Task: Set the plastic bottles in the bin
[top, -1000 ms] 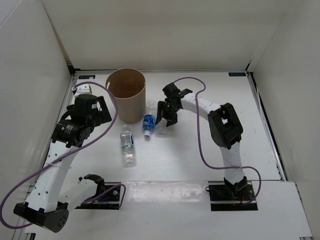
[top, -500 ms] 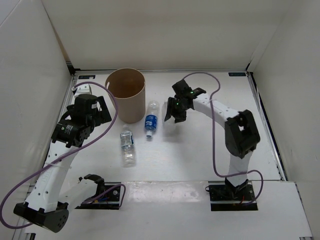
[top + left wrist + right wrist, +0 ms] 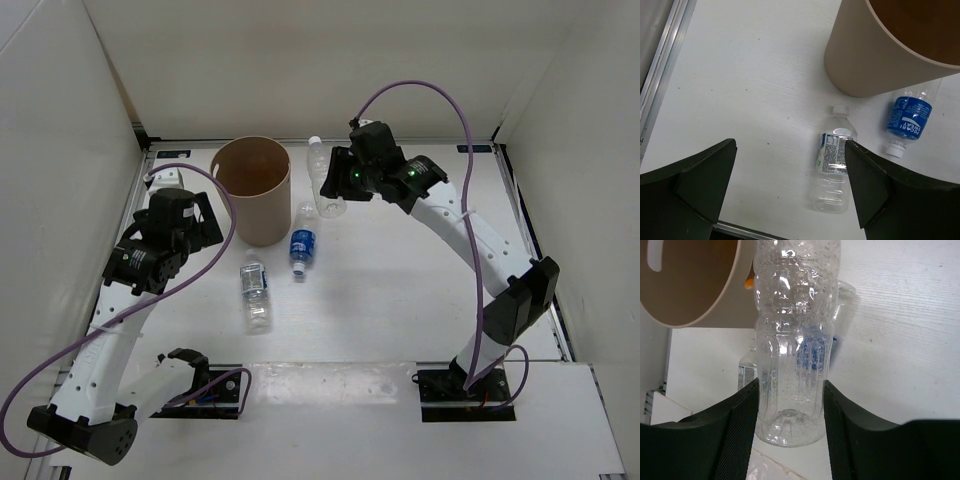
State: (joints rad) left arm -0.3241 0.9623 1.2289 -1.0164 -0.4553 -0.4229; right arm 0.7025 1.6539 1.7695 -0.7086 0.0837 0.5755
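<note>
The plain clear bottle (image 3: 326,182) is clamped in the right gripper (image 3: 791,422), raised just right of the bin (image 3: 252,215). It should travel left until fully over the opening before release; the left gripper (image 3: 790,182) hangs wide open, empty.

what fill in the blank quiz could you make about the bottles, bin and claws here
1. The plain bottle is gripped by the claw of the ____ arm.
2. The left claw stands ____ above the table.
3. The lying bottle nearest the bin has a ____ label.
Missing words: right; open; blue.
</note>
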